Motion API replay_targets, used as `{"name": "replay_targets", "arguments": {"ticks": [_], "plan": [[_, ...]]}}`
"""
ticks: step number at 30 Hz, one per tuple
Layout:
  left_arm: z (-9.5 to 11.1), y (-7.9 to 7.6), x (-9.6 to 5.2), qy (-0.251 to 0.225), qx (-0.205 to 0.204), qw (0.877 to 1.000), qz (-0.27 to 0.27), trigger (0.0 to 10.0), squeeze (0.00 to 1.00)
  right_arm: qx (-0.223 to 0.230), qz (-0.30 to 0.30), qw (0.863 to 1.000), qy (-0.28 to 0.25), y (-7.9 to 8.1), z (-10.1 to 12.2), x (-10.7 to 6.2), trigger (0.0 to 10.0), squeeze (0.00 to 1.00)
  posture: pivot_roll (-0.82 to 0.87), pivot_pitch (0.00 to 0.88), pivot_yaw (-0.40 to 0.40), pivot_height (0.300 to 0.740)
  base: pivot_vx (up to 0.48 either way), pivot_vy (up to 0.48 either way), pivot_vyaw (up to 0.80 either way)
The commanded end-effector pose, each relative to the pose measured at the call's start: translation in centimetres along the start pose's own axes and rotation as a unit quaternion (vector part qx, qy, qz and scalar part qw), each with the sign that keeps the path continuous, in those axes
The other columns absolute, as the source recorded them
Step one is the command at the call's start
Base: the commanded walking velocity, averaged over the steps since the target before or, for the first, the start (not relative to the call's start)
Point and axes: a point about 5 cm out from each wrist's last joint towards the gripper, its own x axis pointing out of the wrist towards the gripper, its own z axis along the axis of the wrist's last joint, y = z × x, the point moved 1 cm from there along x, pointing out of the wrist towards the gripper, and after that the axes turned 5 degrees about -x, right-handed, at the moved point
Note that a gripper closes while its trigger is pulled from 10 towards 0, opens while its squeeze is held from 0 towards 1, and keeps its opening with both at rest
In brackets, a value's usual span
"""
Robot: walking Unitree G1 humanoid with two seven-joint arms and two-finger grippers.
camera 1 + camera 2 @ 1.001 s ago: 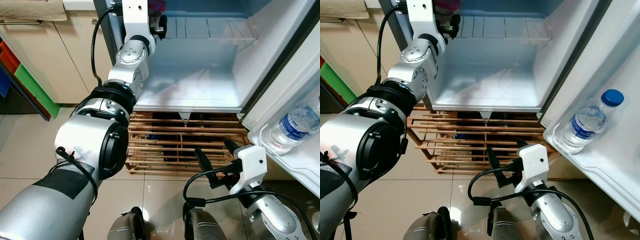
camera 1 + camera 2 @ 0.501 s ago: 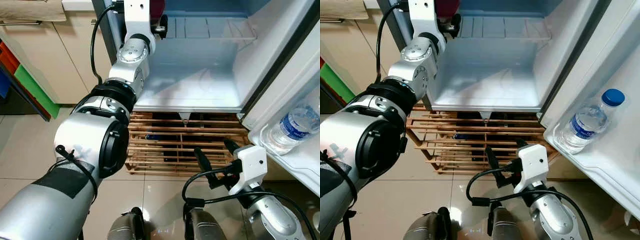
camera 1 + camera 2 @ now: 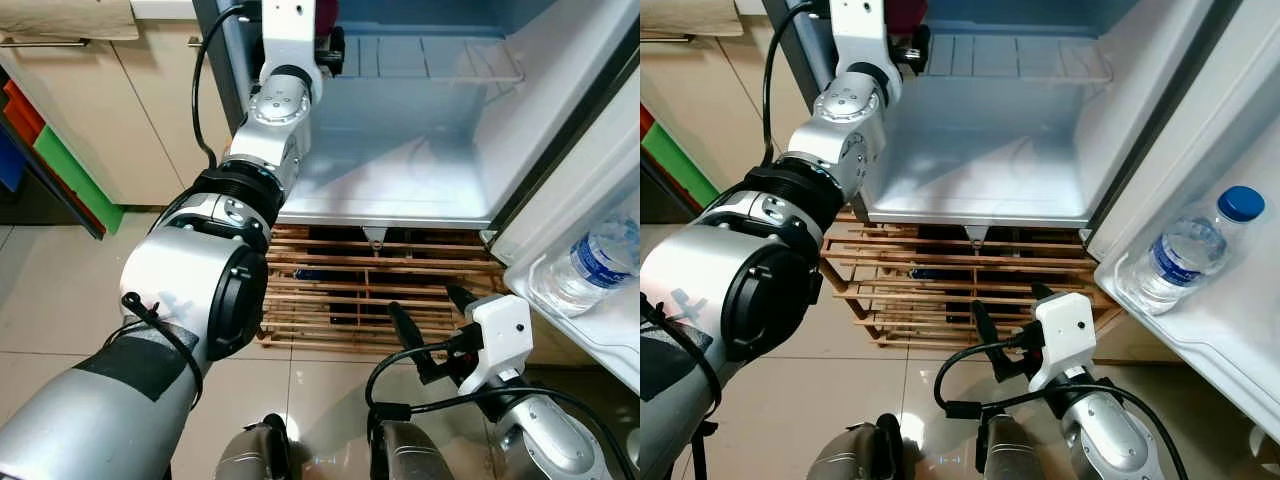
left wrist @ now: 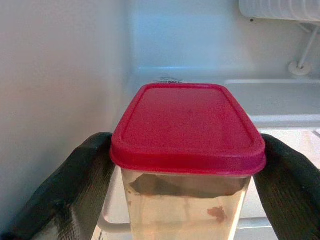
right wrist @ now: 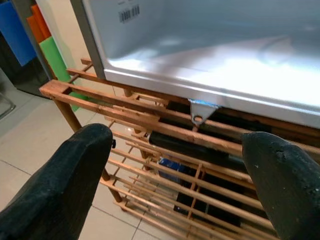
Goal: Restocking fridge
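Red-lidded clear container is sitting pinched between the two black fingers of the left end effector, inside the upper part of the open fridge near its left wall. Placement appears not yet complete: the container is not yet released. One water bottle is already standing in the door shelf. The right end effector is hanging with fingers spread, holding nothing, before the wooden rack under the fridge.

Silver jointed arms, black cables, white wrist housing
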Motion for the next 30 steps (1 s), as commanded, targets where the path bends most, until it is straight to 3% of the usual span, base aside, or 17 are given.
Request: {"name": "replay_targets", "arguments": {"ticks": [1,17,30], "plan": [[1.6,-0.5,0.2,-0.018,0.004,1.0,-0.002,10.0,0.0,0.001,0.002,1.0,0.007,0.0,-0.2,-0.2,10.0,0.0,-0.31,0.152,0.047,0.74,0.0,0.0,0.0],[1.0,-0.5,0.0,0.002,-0.034,0.999,0.03,10.0,0.0,0.001,0.003,1.0,0.006,-0.1,-0.1,0.1,10.0,0.0,-0.29,0.156,0.042,0.74,0.0,0.0,0.0],[0.1,-1.6,-0.6,0.013,-0.025,0.999,0.019,10.0,0.0,0.001,0.005,1.0,0.004,-0.6,0.0,0.3,10.0,0.0,-0.28,0.152,0.033,0.74,0.0,0.0,0.0]]}}
